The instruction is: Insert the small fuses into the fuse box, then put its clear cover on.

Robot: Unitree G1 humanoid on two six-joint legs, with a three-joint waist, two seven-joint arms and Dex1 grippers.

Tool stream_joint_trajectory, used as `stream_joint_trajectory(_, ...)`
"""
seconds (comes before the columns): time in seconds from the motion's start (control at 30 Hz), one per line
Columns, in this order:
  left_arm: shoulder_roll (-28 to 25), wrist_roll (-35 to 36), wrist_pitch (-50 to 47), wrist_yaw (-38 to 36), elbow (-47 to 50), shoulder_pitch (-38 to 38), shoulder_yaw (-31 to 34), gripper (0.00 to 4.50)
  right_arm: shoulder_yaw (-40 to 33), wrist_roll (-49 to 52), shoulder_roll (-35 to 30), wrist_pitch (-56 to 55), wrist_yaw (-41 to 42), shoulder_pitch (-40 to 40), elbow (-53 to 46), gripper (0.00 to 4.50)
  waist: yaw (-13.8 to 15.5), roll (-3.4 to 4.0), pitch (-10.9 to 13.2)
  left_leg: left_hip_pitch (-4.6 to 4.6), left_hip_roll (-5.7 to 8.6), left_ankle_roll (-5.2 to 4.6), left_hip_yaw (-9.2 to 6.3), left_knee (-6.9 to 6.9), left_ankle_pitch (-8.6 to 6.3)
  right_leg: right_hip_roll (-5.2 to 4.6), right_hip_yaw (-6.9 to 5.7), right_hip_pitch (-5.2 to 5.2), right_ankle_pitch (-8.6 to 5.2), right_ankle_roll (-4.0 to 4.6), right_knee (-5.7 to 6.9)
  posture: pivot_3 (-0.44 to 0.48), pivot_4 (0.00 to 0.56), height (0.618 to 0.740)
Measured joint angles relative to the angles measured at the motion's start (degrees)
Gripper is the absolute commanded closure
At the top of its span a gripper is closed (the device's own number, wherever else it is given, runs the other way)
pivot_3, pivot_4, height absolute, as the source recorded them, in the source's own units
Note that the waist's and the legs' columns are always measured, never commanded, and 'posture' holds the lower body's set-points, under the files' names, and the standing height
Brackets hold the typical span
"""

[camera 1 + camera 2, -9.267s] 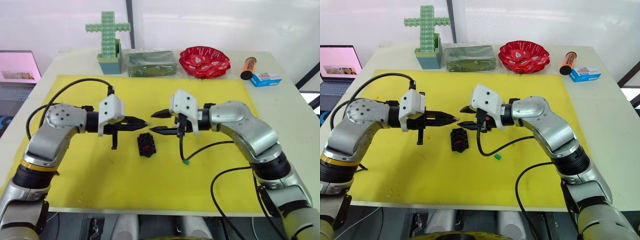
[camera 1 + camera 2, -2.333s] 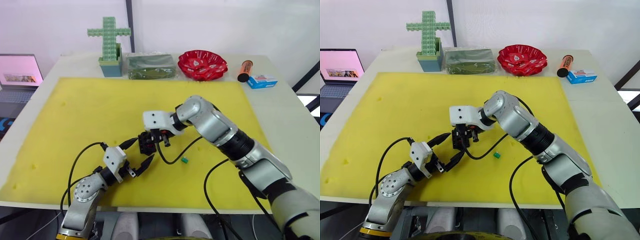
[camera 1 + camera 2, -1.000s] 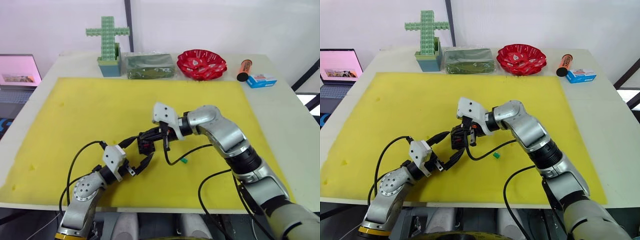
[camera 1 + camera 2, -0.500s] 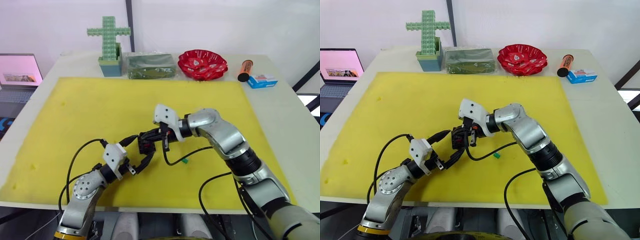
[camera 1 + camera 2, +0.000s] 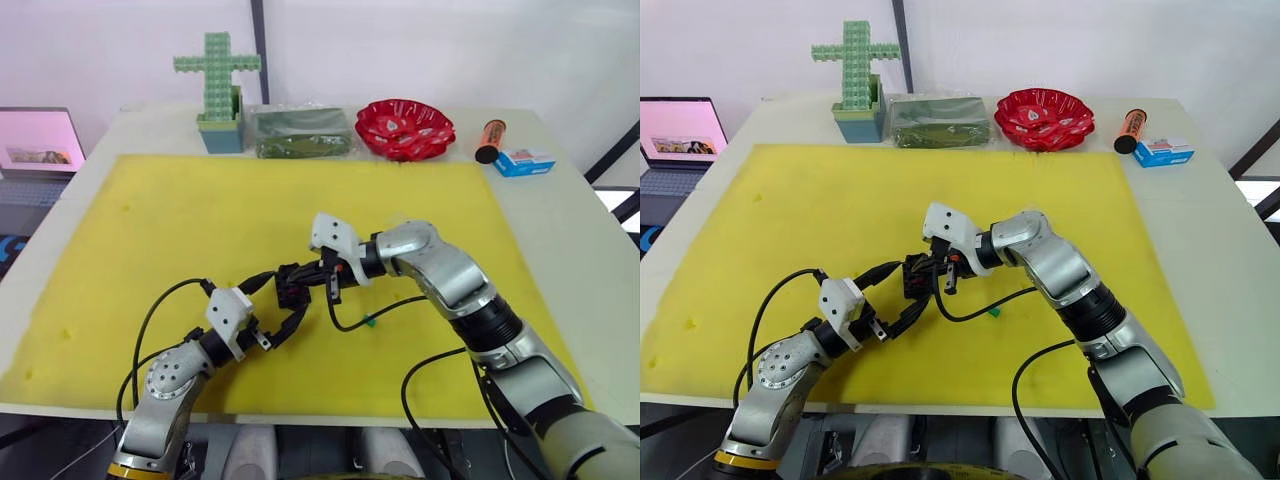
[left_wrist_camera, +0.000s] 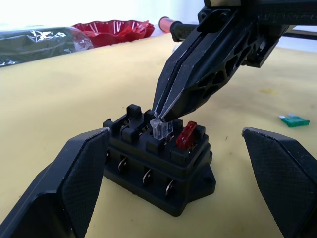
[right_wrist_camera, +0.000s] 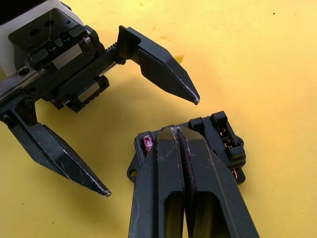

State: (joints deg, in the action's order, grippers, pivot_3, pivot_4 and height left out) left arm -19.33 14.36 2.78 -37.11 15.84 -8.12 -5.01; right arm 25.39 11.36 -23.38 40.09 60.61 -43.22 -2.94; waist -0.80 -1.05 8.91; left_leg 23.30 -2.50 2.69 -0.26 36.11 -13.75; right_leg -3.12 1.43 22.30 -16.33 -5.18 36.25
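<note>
The black fuse box (image 6: 158, 168) sits on the yellow mat (image 5: 150, 220), near its middle. My left gripper (image 5: 283, 297) is open, one finger on each side of the box without touching it. My right gripper (image 6: 159, 116) comes in from the right, shut on a whitish-grey fuse (image 6: 161, 128) whose lower end rests in a top slot of the box. A red fuse (image 6: 186, 135) stands in the neighbouring slot. A green fuse (image 5: 369, 322) lies loose on the mat to the right of the box. The clear cover is out of view.
Along the table's far edge stand a green cross-shaped block (image 5: 218, 85) in a teal holder, a clear bag (image 5: 300, 132) with green contents, a red bowl (image 5: 405, 128), an orange marker (image 5: 490, 140) and a blue-and-white carton (image 5: 524, 161). A laptop (image 5: 35, 145) sits far left.
My right gripper has come down and closed on the whitish-grey fuse. The left gripper has come down and opened around the box.
</note>
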Motion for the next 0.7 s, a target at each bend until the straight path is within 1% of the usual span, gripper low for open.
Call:
stream_joint_trajectory(0.5,0.0,0.0,-0.1,0.7,0.7,-0.2,0.0,0.0,2.0,-1.2,-1.3,-1.4,1.8,-0.1,-0.1,4.47,0.0,0.0,0.0,-0.02,0.0,0.0,-0.01,0.01,0.0,0.0,0.0,-0.03,0.0,0.01,0.0,0.0,0.15,0.74)
stream_joint_trajectory(0.7,0.0,0.0,-1.3,1.2,1.9,-0.2,0.0,0.0,2.5,-2.2,-1.1,-2.6,1.3,-0.6,0.6,4.47,0.0,0.0,0.0,-0.05,0.0,0.0,-0.01,0.01,0.0,0.0,0.0,-0.05,0.0,0.01,0.0,0.0,0.15,0.74)
